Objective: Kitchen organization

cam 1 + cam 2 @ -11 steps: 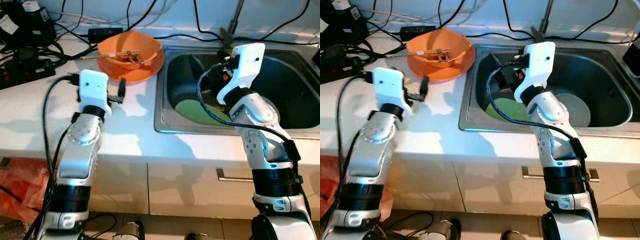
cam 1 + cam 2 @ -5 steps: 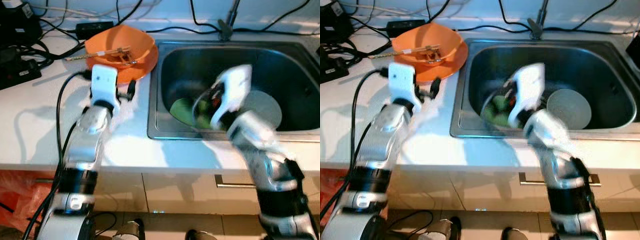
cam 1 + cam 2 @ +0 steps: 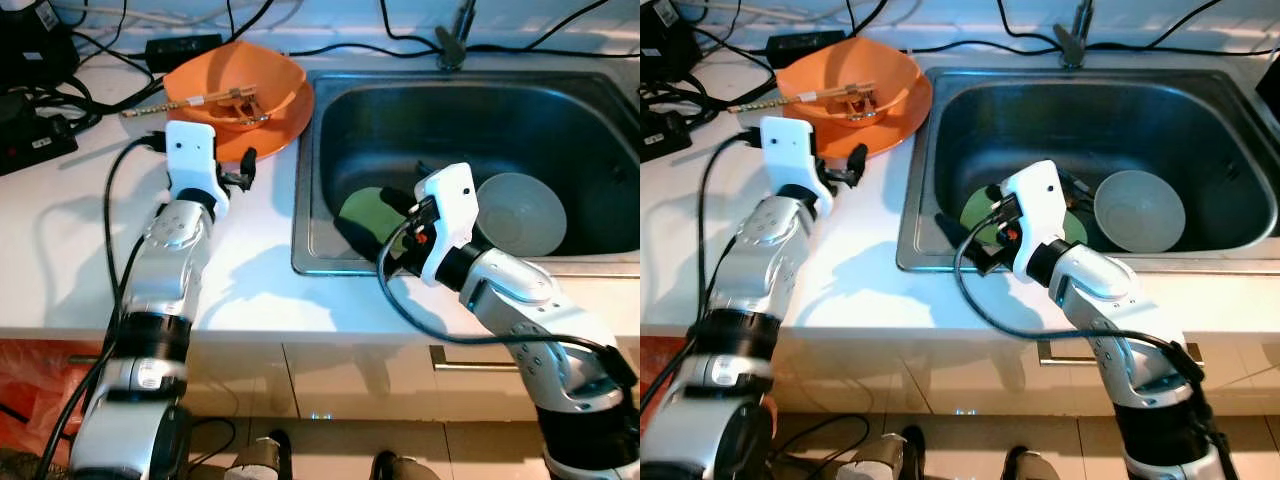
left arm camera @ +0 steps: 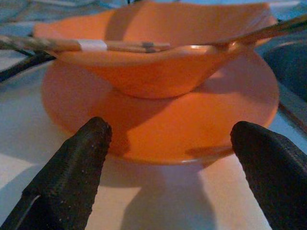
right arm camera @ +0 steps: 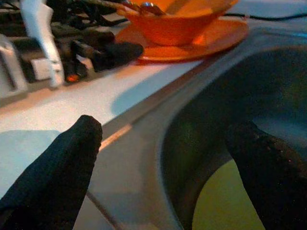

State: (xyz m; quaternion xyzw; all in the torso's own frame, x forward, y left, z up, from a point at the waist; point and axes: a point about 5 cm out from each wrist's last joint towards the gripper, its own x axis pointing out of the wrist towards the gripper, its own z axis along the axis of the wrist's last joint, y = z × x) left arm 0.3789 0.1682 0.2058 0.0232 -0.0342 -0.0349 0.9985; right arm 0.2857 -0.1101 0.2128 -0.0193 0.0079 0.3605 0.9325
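An orange bowl (image 3: 240, 85) sits on an orange plate (image 3: 283, 132) at the back of the white counter, with chopsticks (image 3: 190, 100) lying across the bowl. My left gripper (image 3: 244, 170) is open just in front of the plate (image 4: 158, 129), with nothing between its fingers. Inside the steel sink (image 3: 300, 200) lie a green plate (image 3: 365, 210) and a grey bowl (image 3: 520, 210). My right gripper (image 3: 400, 235) hangs low over the sink's front left part, above the green plate. It is open, empty, and points toward the counter and the orange dishes (image 5: 177, 26).
A black power strip (image 3: 35, 150), an adapter (image 3: 185, 45) and tangled cables crowd the counter's back left. The faucet (image 3: 455, 45) stands behind the sink. Cabinet fronts with a handle (image 3: 480, 360) are below, and an orange bag (image 3: 40, 390) lies on the floor at left.
My right arm has dropped from high over the sink to low at its front left. The camera has shifted. My left gripper stays open by the orange plate.
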